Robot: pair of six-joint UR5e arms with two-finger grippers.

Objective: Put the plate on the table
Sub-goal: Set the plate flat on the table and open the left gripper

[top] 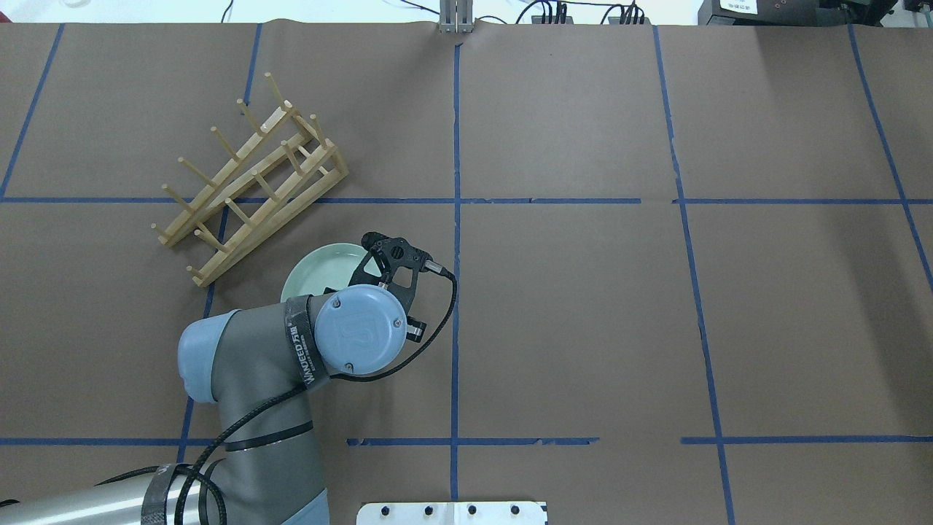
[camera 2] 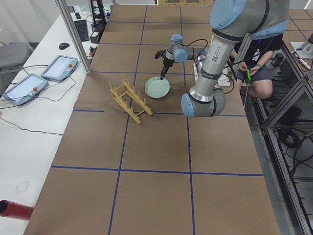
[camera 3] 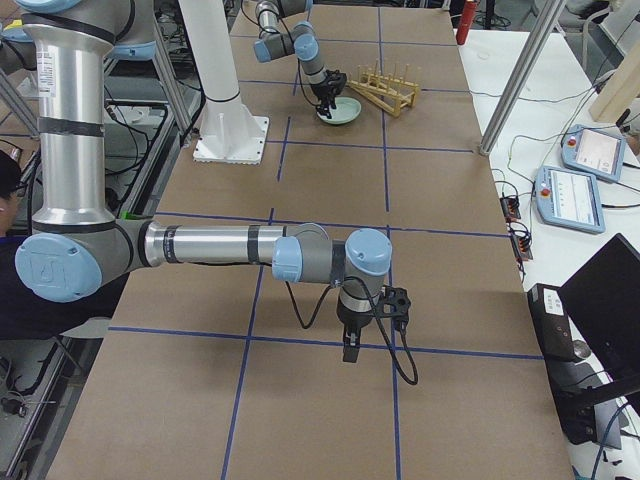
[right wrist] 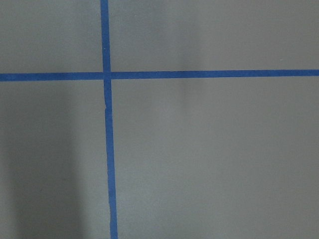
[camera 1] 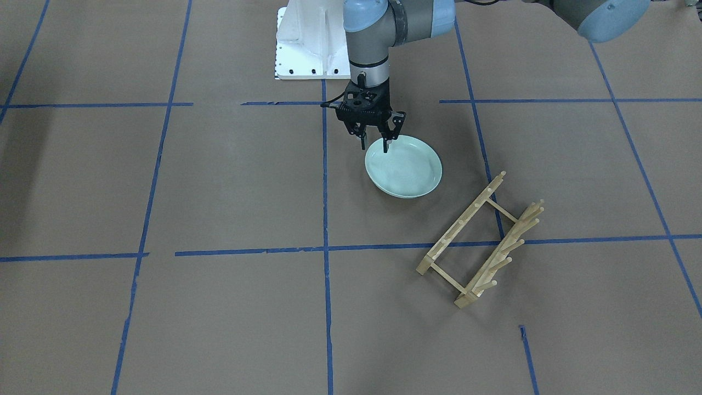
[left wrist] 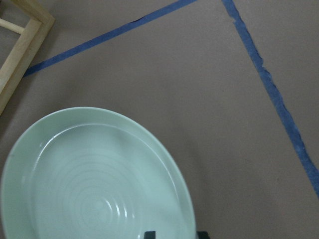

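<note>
exterior right alone shows right claw (camera 3: 347, 352)

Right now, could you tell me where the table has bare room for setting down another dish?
Bare: every square of the table right of the centre tape line, and the far-left corner beyond the wooden rack. Crowded: left of centre, where the plate, the rack and the left gripper at the plate's rim cluster.

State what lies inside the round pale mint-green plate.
Nothing: the pale mint-green plate is bare inside. The left gripper straddles its rim. The brown paper table beneath is hidden.
</note>
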